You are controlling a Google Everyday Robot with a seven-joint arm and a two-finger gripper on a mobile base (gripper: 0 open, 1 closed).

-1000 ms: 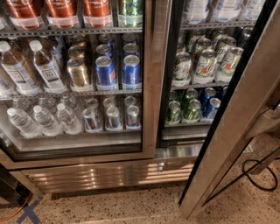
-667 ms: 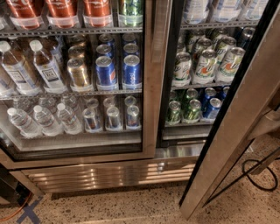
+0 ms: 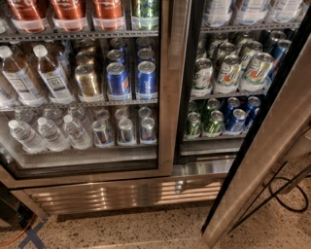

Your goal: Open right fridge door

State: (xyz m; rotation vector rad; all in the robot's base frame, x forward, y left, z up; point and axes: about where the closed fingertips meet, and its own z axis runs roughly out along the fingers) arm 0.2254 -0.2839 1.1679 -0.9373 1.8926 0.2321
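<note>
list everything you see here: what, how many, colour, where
right fridge door: one, steel frame, swung open, slanting across the right side
left fridge door: one, steel-framed glass, shut, left
7UP cans: several, green-white, middle shelf, right compartment
blue cans: about three, lower shelf, right compartment
green cans: several, same shelf, beside the blue cans
Pepsi cans: several, blue, middle shelf behind the left door
gold cans: several, left of the Pepsi cans
water bottles: several, clear, lower left shelf
red cans: three showing, top left shelf
vent grille: one, steel, under the doors
black cable: one, on the floor at right
tool: not in view
</note>
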